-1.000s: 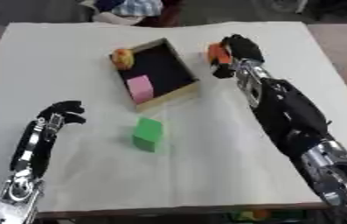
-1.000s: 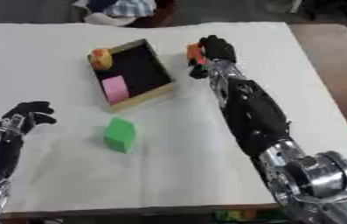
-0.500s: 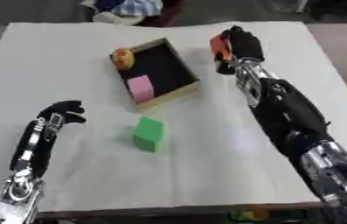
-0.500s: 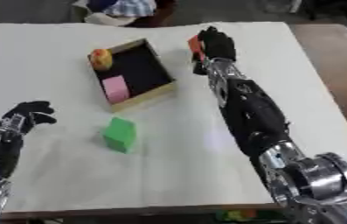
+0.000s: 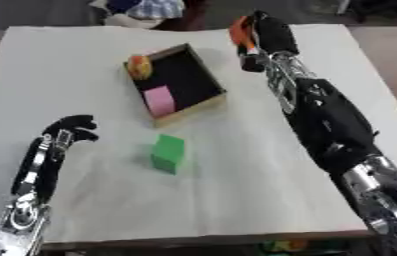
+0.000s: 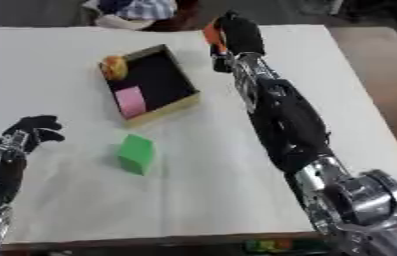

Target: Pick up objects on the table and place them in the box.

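Orange object (image 5: 239, 30) is gripped by the right hand (image 5: 267, 35); left hand (image 5: 72, 129) curled, empty.

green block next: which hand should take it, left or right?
Left, probably. The left hand sits idle with curled fingers, holding nothing, on the same side as the green block. The right hand is at the table's far side, closed on an orange object.

Cube (image 5: 167, 153) lies before the box (image 5: 208, 83), which holds two items.
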Robot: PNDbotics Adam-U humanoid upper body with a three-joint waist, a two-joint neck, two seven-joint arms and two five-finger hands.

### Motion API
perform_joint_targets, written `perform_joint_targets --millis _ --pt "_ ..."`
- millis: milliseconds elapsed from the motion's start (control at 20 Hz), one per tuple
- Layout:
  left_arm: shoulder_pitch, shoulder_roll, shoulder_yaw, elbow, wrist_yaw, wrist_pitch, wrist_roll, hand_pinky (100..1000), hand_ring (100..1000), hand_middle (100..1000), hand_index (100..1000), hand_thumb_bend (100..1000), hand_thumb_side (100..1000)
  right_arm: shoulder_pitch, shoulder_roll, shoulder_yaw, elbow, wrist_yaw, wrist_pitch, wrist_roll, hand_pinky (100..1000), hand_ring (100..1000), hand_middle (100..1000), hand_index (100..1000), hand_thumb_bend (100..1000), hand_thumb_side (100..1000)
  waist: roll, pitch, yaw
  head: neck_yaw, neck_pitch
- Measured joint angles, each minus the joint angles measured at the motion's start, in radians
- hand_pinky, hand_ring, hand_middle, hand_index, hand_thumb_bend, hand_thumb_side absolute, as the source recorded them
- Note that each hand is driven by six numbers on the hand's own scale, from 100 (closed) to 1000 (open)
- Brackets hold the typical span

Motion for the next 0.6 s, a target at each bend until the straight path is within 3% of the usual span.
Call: perform_joint_targets --millis 300,350,400,600 --pt "0.0 0.0 0.0 0.0 0.0 0.0 0.0 769 605 618 753 100 964 -0.002 0.028 0.07 -0.025 -0.027 -0.13 0.089 625 636 574 667 100 210 0.0 0.0 0.0 0.0 0.0" --pt "0.0 0.0 0.0 0.0 0.0 0.0 0.0 769 605 618 753 100 964 0.001 0.032 0.081 -0.028 -0.036 -0.15 0.105 627 639 573 670 137 233 0.0 0.0 0.0 0.0 0.0" --pt "0.0 0.0 0.0 0.0 0.0 0.0 0.0 769 605 618 753 100 964 0.003 0.035 0.092 -0.03 -0.044 -0.17 0.122 629 642 579 673 100 248 0.0 0.0 -0.001 0.0 0.0" --pt "0.0 0.0 0.0 0.0 0.0 0.0 0.0 769 605 618 753 100 964 0.02 0.043 0.136 -0.036 -0.072 -0.242 0.193 638 655 588 681 100 317 0.0 0.0 -0.004 0.0 0.0"
